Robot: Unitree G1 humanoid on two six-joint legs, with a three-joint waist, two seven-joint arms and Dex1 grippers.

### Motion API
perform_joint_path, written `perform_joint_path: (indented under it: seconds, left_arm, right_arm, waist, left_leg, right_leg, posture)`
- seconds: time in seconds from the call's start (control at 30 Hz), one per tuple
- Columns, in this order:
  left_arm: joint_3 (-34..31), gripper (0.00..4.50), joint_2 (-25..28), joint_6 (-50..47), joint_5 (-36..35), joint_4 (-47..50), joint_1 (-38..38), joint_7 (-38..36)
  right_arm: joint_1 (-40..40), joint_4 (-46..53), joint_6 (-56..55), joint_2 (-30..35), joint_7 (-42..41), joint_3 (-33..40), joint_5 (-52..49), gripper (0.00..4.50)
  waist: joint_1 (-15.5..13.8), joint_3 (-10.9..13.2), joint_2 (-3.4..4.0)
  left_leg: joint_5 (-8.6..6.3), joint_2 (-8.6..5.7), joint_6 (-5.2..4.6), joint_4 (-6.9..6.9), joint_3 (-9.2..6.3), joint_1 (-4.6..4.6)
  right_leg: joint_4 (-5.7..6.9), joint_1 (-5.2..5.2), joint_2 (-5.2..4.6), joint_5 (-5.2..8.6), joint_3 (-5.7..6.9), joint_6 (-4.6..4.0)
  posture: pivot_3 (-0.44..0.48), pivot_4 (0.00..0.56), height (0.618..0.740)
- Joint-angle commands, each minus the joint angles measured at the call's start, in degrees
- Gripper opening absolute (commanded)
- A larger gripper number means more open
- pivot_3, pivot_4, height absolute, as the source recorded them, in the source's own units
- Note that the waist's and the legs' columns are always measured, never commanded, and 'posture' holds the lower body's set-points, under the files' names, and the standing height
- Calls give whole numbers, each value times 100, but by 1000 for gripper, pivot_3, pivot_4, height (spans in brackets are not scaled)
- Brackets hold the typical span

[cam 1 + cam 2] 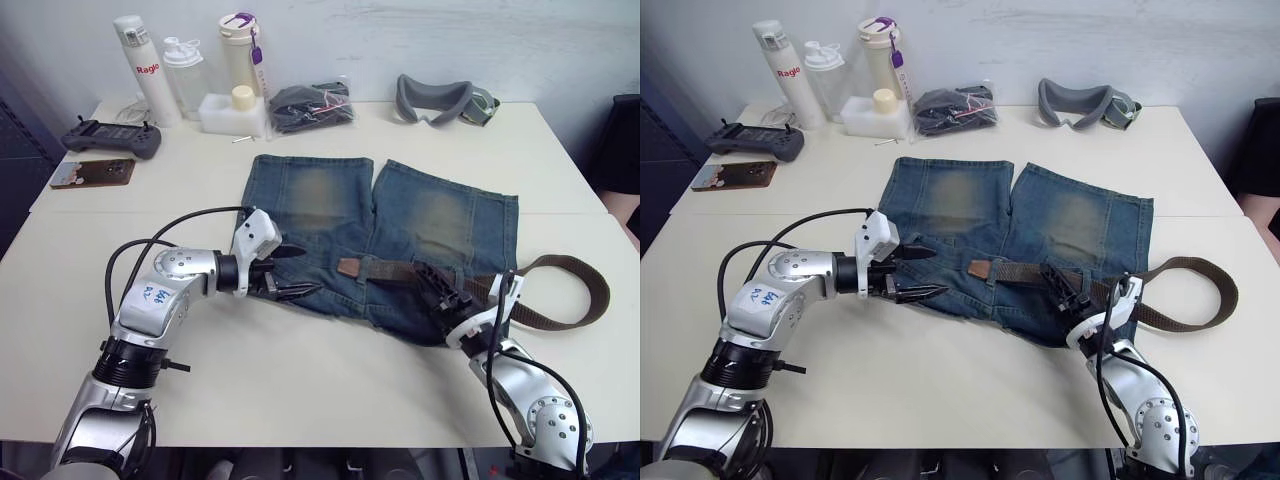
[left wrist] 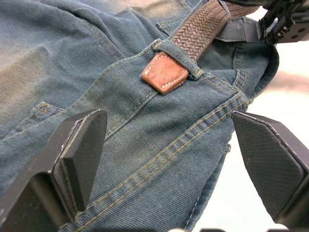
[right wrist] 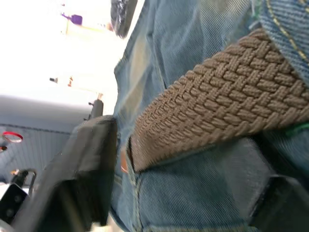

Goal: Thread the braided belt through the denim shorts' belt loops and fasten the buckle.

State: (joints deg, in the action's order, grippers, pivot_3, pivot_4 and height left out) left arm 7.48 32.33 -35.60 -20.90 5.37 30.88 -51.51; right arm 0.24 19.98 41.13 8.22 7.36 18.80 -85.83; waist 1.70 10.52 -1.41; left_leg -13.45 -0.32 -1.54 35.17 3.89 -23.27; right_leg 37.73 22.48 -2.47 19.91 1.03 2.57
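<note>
— Fingers? Left gripper [image 1: 296, 272] spread wide at the faded blue denim shorts' [image 1: 320, 205] waistband; right gripper [image 1: 443, 295] is closing on the dark-brown braided belt [image 1: 400, 269].
— Step: mid-threading; the leather tip [image 2: 164, 72] has cleared one belt loop [image 2: 179, 52]. Next, probably, take that tip and draw it onward.

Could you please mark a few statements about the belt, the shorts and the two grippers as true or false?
1. The belt has its leather tip poking out of a belt loop. True.
2. The left gripper is shut on the belt tip. False: it is open, beside the shorts, short of the tip.
3. The belt forms a loop on the table at the robot's right of the shorts. True.
4. The shorts hang off the table's edge. False: they lie flat on the table.
5. The right gripper is at the waistband, by the belt. True.
</note>
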Motion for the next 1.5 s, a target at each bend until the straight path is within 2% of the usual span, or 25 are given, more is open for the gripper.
perform_joint_path:
  seconds: [0.03, 0.07, 0.1, 0.13, 0.33, 0.47, 0.6, 0.67, 0.73, 0.77, 0.8, 0.87, 0.97, 1.1, 1.2, 1.3, 1.5]
  left_arm:
    - [-48, 4500, 20, 98, 18, -7, 113, -52]
    - [-55, 4500, 24, 96, 20, -12, 118, -54]
    - [-60, 4500, 31, 99, 24, -15, 117, -56]
    - [-64, 4500, 40, 109, 29, -23, 113, -63]
    - [-117, 4500, 76, 136, 65, -52, 71, -84]
    - [-162, 4500, 100, 132, 75, -15, 21, -70]
    - [-227, 4500, 92, 198, 62, -53, -11, -64]
    - [-252, 4500, 69, 238, 49, -108, 8, -71]
    - [-269, 4500, 36, 273, 34, -185, 53, -87]
    - [-275, 4500, 20, 295, 29, -226, 79, -100]
    - [-268, 4500, 3, 327, 33, -279, 113, -123]
    - [-249, 4500, -29, 393, 47, -372, 177, -170]
    - [-204, 4500, -70, 504, 70, -510, 272, -253]
    - [-181, 4500, -25, 216, 53, -811, 448, -328]
    - [-257, 4500, -19, -25, 110, -1168, 664, -202]
    - [-421, 4500, -64, -462, 67, -1656, 950, 35]
    - [-726, 4500, -451, -2407, -682, -1811, 1281, 227]
  right_arm:
    - [-132, 52, 25, -70, -72, -245, -170, 1238]
    - [-203, 28, 67, -86, -100, -362, -167, 648]
    - [-293, 3, 130, -86, -140, -504, -126, 447]
    - [-390, -32, 168, -108, -153, -632, -80, 29]
    - [-1010, -580, 220, -358, -250, -1237, 437, 29]
    - [-985, -633, 189, -204, -188, -1220, 928, 29]
    - [-595, 23, 318, 309, -384, -801, 580, 1502]
    - [-390, 442, 457, 829, -596, -700, 647, 2609]
    - [-191, 896, 601, 1488, -975, -607, 811, 3522]
    - [-89, 1131, 650, 1866, -1234, -561, 957, 4167]
    - [57, 1522, 628, 2638, -1745, -715, 1635, 4440]
    - [255, 1978, 503, 3647, -2438, -993, 2580, 4440]
    - [231, 2026, 70, 4188, -2810, -1498, 3682, 4440]
    - [60, 1507, -754, 4395, -3044, -2643, 5616, 4440]
    - [83, 1290, -984, 4301, -3116, -3024, 6297, 4440]
    - [227, 1153, -1142, 4216, -2981, -3006, 6843, 3637]
    - [451, 1082, -1203, 4040, -3093, -2492, 7007, 798]
  waist:
    - [6, 0, 0]
    - [7, 0, 0]
    - [9, 0, 0]
    - [16, 0, 0]
    - [17, 0, 1]
    - [2, 0, 1]
    - [-21, 1, 2]
    - [-20, 2, 3]
    - [-21, 2, 3]
    - [-17, 3, 2]
    - [-14, 7, 9]
    - [-9, 12, 17]
    - [-12, 17, -20]
    - [-22, 22, -29]
    - [-36, 24, -33]
    - [-49, 26, -36]
    - [-117, 26, -37]
  left_leg:
    - [0, 0, 0, 0, 0, 0]
    - [0, 0, 0, 0, 0, 0]
    - [0, 0, 0, 0, 0, 0]
    - [1, 0, 1, 0, 0, 0]
    - [1, 0, 1, 0, -1, 0]
    - [1, 0, 1, 0, -1, -1]
    - [-1, 0, -2, 0, -1, -3]
    - [-2, 0, -4, 0, -1, -8]
    - [-3, 0, -6, 2, 0, -9]
    - [-3, 0, -6, 2, 0, -9]
    - [-3, 0, -6, 2, -1, -6]
    - [-3, -1, -6, 1, 3, -5]
    - [1, 6, 1, 0, -3, -3]
    - [2, 8, 4, 4, -2, -4]
    - [3, 5, 6, 8, -2, -7]
    - [7, 5, 13, 10, -3, -7]
    - [10, 4, 18, 27, -4, -5]
  right_leg:
    - [0, 0, 0, 0, 0, 0]
    - [0, 1, 0, 0, 0, 0]
    - [1, 1, 0, 0, 0, 0]
    - [1, 1, 0, 0, 0, 0]
    - [1, 3, 0, 0, 0, 0]
    - [0, 3, -1, 0, 0, 0]
    - [-3, 2, -2, 0, 0, 0]
    - [-8, 2, -3, 0, 3, 0]
    - [-11, 0, -4, -1, 3, 2]
    - [-11, 1, -4, -1, 3, 2]
    - [-11, -2, -3, -1, 4, 2]
    - [-12, 0, -1, 0, 2, 3]
    - [-12, -1, 17, 1, 4, 4]
    - [-13, -2, 18, 0, 4, 5]
    - [-14, -1, 15, -1, 4, 8]
    - [-13, -4, 15, -1, 5, 8]
    - [-7, -12, 9, -4, 7, 14]
  posture:
    - [0, 150, 738]
    - [0, 150, 738]
    - [0, 150, 738]
    - [0, 150, 738]
    - [0, 150, 738]
    - [0, 150, 738]
    - [0, 150, 738]
    - [0, 150, 738]
    - [0, 150, 738]
    - [0, 150, 738]
    - [0, 150, 738]
    - [0, 150, 738]
    - [0, 150, 738]
    - [0, 150, 738]
    - [0, 150, 738]
    - [0, 150, 738]
    - [0, 150, 738]
